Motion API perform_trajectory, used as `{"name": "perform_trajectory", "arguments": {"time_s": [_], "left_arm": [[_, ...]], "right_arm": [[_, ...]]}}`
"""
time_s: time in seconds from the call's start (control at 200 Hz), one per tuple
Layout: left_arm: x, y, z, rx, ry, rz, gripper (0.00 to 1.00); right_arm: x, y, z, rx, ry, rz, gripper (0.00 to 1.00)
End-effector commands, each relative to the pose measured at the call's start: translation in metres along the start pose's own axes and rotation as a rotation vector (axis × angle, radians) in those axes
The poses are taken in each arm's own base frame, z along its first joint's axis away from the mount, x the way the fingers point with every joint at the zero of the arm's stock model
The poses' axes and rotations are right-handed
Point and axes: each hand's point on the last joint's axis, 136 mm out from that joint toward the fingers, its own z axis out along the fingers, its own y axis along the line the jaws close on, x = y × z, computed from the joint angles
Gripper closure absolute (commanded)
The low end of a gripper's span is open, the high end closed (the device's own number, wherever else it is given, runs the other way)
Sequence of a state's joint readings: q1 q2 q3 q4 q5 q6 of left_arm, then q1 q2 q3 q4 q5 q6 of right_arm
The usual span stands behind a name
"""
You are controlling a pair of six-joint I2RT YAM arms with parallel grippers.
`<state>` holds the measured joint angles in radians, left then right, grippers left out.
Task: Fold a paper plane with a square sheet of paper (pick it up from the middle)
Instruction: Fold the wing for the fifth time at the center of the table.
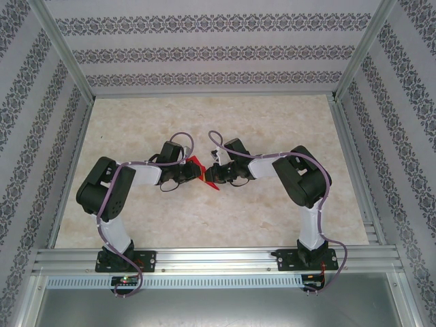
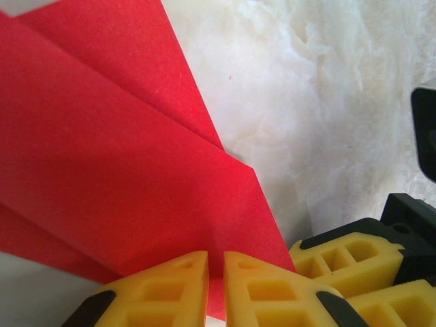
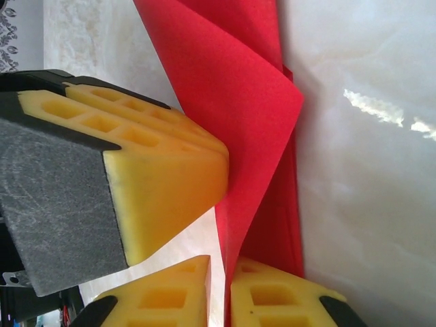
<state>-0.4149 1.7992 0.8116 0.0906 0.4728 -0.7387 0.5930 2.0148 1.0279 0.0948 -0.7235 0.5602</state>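
Note:
The red square sheet of paper [image 1: 198, 167] is folded into overlapping pointed layers and hangs between the two arms at mid-table. My left gripper [image 1: 193, 174] is slightly open at it. In the left wrist view, its yellow fingers [image 2: 216, 257] stand slightly apart over the lower edge of the paper [image 2: 122, 150]. My right gripper [image 1: 216, 172] meets it from the right. In the right wrist view, its jaws [image 3: 221, 267] stand slightly open. The paper's folded edge [image 3: 231, 102] runs down against the right finger, and bare table shows beside it. A left-gripper finger [image 3: 170, 170] presses the paper from the left.
The cream marbled table [image 1: 204, 122] lies under the paper. Patterned walls and aluminium posts enclose it at the back and sides. A metal rail [image 1: 218, 259] carrying both arm bases runs along the near edge. The right gripper's yellow fingers [image 2: 347, 262] sit close beside my left fingers.

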Motion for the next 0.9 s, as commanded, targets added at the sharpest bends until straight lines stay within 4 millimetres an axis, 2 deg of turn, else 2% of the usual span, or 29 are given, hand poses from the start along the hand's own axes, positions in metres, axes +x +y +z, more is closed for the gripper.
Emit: {"name": "perform_trajectory", "arguments": {"time_s": [0.0, 0.44, 0.639, 0.759, 0.894], "left_arm": [[0.004, 0.016, 0.006, -0.081, 0.016, 0.007, 0.85], [0.007, 0.022, 0.009, -0.1, 0.032, -0.001, 0.85], [0.007, 0.019, 0.009, -0.09, 0.034, 0.001, 0.85], [0.002, 0.003, 0.005, -0.037, 0.029, 0.026, 0.84], [-0.009, -0.025, -0.009, 0.049, -0.007, 0.073, 0.81]], "right_arm": [[0.001, -0.01, -0.007, 0.05, -0.003, 0.03, 0.84], [0.027, -0.011, -0.018, 0.043, 0.028, 0.077, 0.84], [0.034, -0.02, -0.015, 0.065, 0.043, 0.091, 0.92], [0.036, -0.029, -0.012, 0.093, 0.051, 0.104, 0.94], [0.037, -0.032, -0.009, 0.095, 0.055, 0.114, 0.96]]}}
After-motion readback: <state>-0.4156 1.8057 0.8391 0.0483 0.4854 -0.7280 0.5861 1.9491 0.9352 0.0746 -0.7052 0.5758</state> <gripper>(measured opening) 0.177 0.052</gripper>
